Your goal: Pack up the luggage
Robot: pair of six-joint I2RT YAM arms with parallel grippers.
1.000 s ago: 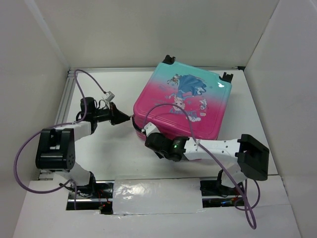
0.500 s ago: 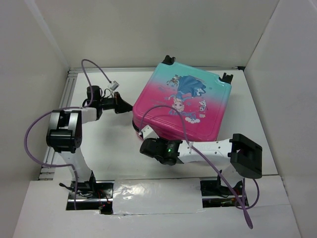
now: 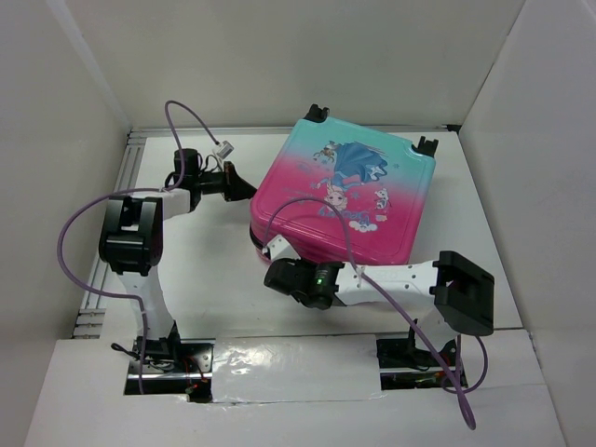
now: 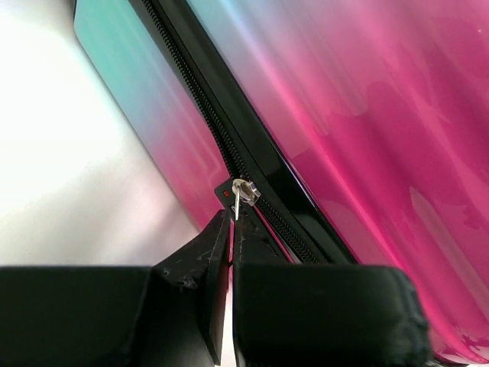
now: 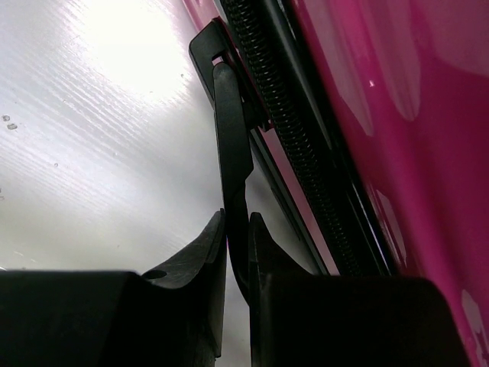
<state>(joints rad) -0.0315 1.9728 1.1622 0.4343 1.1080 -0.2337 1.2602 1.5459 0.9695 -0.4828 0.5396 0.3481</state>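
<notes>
Pink-teal luggage (image 3: 345,196) (cartoon print); left claw (image 4: 231,225) clamps silver zip pull (image 4: 238,200), right claw (image 5: 237,222) clamps black pull tab (image 5: 231,145).

The luggage (image 3: 345,191) blocks the table's (image 3: 214,270) far right; open surface lies left of it and along its near edge, bounded by enclosure walls (image 3: 84,93) and crossed by the left arm (image 3: 130,237) and right arm (image 3: 391,279).

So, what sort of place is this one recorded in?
Probably a lab test cell, not a home: plain white panels box in a white table, the left arm and right arm are bolted at its near edge, and purple cables hang loose. A child's suitcase is the only prop.
</notes>
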